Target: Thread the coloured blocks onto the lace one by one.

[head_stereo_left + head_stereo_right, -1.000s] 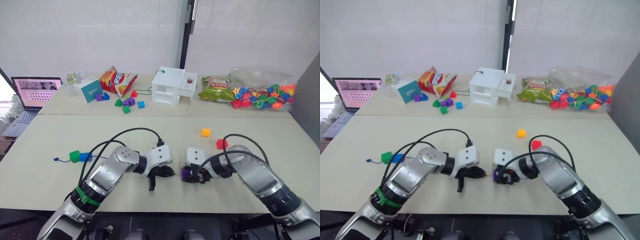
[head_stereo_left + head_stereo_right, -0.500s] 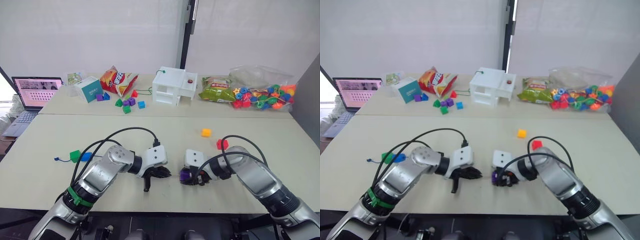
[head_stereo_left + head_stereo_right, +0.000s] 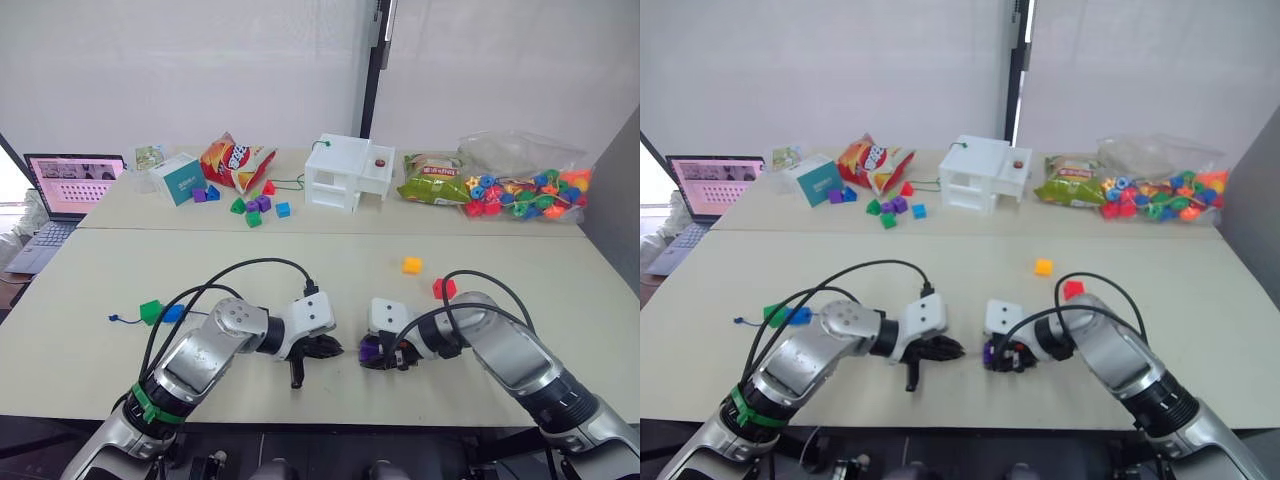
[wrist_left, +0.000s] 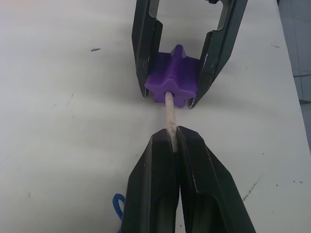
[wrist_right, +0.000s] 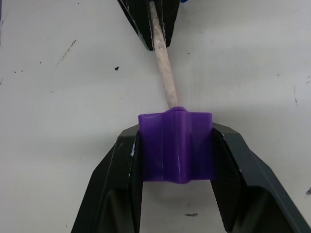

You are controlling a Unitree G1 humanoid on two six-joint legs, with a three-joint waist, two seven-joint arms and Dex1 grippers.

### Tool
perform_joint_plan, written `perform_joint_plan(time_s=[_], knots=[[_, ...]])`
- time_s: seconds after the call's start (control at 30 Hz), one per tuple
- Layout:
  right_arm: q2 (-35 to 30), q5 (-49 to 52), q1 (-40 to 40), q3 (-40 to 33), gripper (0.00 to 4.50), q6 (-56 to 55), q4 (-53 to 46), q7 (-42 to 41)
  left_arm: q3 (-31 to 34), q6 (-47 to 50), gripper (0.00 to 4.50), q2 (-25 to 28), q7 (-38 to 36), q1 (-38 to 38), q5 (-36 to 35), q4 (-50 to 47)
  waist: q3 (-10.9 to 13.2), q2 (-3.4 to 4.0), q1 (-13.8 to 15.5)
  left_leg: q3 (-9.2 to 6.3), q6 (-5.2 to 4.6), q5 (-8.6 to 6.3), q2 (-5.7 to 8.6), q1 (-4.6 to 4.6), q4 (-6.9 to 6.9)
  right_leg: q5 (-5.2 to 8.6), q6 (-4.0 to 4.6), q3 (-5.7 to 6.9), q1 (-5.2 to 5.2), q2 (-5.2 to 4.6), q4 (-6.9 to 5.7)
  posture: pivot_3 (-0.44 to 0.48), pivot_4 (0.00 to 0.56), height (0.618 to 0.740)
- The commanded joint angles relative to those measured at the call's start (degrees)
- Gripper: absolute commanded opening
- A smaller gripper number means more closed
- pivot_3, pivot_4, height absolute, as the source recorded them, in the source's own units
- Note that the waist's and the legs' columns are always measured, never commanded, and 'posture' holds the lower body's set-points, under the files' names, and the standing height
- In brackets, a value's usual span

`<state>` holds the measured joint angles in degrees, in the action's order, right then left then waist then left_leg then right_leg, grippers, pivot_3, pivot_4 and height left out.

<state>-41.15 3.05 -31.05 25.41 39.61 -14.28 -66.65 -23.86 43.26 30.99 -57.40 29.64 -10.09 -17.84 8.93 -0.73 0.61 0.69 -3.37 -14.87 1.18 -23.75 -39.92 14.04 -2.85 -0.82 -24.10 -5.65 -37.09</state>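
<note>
At lower centre, our right gripper clamps the purple block; our left gripper pinches the lace, its pale tip entering the block's hole.

Left tool faces right tool mid-table; block between them, lace tip entering it.

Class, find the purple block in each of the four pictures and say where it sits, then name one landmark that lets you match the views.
Left eye view: purple block on the near table, held in the right gripper.
Right eye view: same place, just right of the left gripper.
Left wrist view: upper centre, between the right gripper's fingers.
Right wrist view: centre.
Shared landmark: the lace's pale tip entering the block's hole.
</note>
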Motion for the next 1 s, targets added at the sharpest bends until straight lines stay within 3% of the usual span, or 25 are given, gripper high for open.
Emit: perform_joint_plan(time_s=[0.03, 0.3, 0.53, 0.73, 1.0], knots=[[0.29, -0.16, -0.03, 1.53, 1.37, 1.39, -0.85, 0.29, 0.41, 0.11, 0.0, -1.46, 0.73, 2.45, -1.42, -3.1, 0.0, 0.0, 0.0, 0.0, 0.0, 0.0, 0.0, 0.0, 0.0, 0.0, 0.0, 0.0, 0.0, 0.0, 0.0, 0.0, 0.15, 0.74], [1.07, 0.1, -0.3, 1.92, 1.37, 2.73, -1.67, 0.93, -0.92, -0.22, 0.0, -5.14, 1.57, 3.93, -1.77, -1.23, 0.0, 0.0, 0.16, -0.01, 0.0, 0.0, 0.01, 0.0, -0.01, 0.0, 0.0, 0.01, 0.02, -0.02, 0.0, 0.0, 0.15, 0.74], [1.93, 0.52, -1.04, 2.08, 1.37, 3.49, -2.0, 1.03, -1.66, -7.11, 0.0, -8.35, -0.13, 3.46, -1.24, 4.47, -0.01, 0.0, 0.27, -0.03, 0.0, 0.0, 0.06, 0.01, -0.05, -0.01, -0.02, 0.04, 0.07, -0.05, 0.01, 0.0, 0.15, 0.74], [0.84, 0.79, -0.67, 2.21, 1.37, 4.49, -3.22, 0.15, -2.25, -13.82, 0.0, -6.51, -3.57, 3.05, 0.69, 7.44, 0.0, 0.0, 0.25, -0.04, 0.0, 0.0, 0.07, 0.01, -0.05, -0.01, -0.02, 0.04, 0.06, -0.07, 0.01, 0.0, 0.15, 0.74], [-0.22, 0.51, -1.83, 2.95, 1.37, 5.29, -2.28, -0.52, -2.26, -15.98, 0.0, -8.1, -2.91, 4.32, 2.37, 8.03, 0.0, 0.0, 0.27, -0.04, 0.0, 0.0, 0.08, -0.01, -0.03, -0.01, -0.02, 0.04, 0.05, -0.08, 0.03, 0.0, 0.15, 0.74]])
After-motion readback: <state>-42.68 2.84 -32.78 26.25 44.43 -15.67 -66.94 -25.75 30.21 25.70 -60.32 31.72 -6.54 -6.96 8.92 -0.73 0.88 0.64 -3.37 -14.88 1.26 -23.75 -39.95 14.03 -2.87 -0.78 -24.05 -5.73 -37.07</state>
